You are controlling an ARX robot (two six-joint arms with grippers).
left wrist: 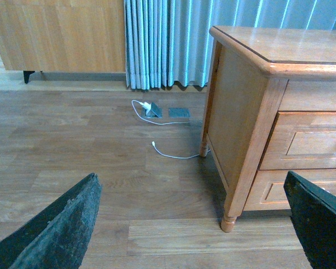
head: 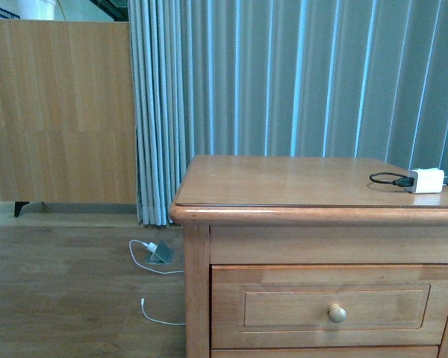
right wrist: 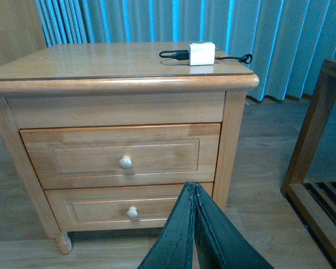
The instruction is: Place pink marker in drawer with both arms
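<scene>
The pink marker shows in no view. The drawer (head: 332,306), the nightstand's upper one, is closed, its round knob (head: 337,313) facing me; it also appears in the right wrist view as the top drawer (right wrist: 157,157). No arm appears in the front view. My left gripper (left wrist: 191,185) hangs open low over the wooden floor, left of the nightstand's (left wrist: 280,50) side, with nothing between its fingers (left wrist: 61,230). My right gripper (right wrist: 194,188) is shut and empty, its tips pressed together in front of the lower drawer (right wrist: 101,208), below the top drawer's knob (right wrist: 125,162).
A white charger block (head: 425,180) with a black cable lies at the far right of the nightstand top. A white cable (head: 153,257) trails over the floor by the blinds (head: 284,74). A wooden panel (head: 60,112) stands at the left. A wooden frame (right wrist: 313,129) stands right of the nightstand.
</scene>
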